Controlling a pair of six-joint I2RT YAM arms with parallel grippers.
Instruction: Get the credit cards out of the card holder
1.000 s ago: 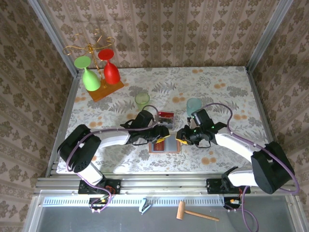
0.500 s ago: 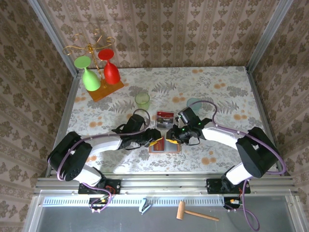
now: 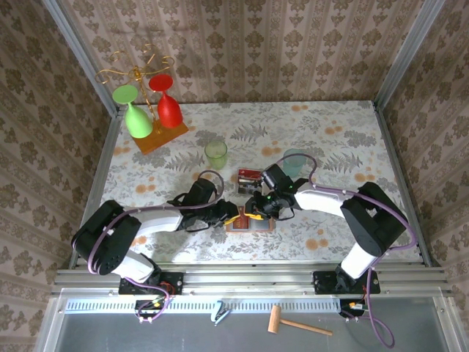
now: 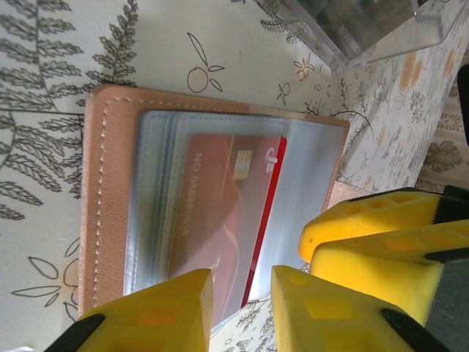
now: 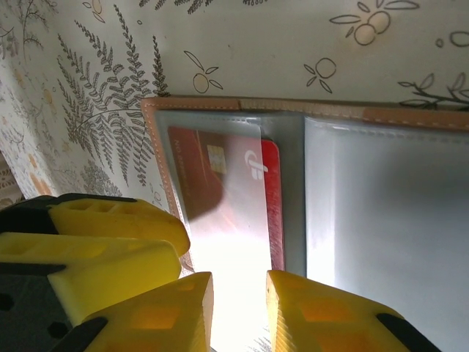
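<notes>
1 card holder point(image 3: 258, 224), long axis left-right

Your card holder point(image 4: 106, 183) lies open on the bench point(image 3: 330, 132), a card point(image 4: 220, 205) in its pocket; a box point(image 3: 250, 176) sits at its 12 o'clock.

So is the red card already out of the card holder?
No, the red card lies tucked inside the open card holder, seen through its clear plastic in the left wrist view.
</notes>
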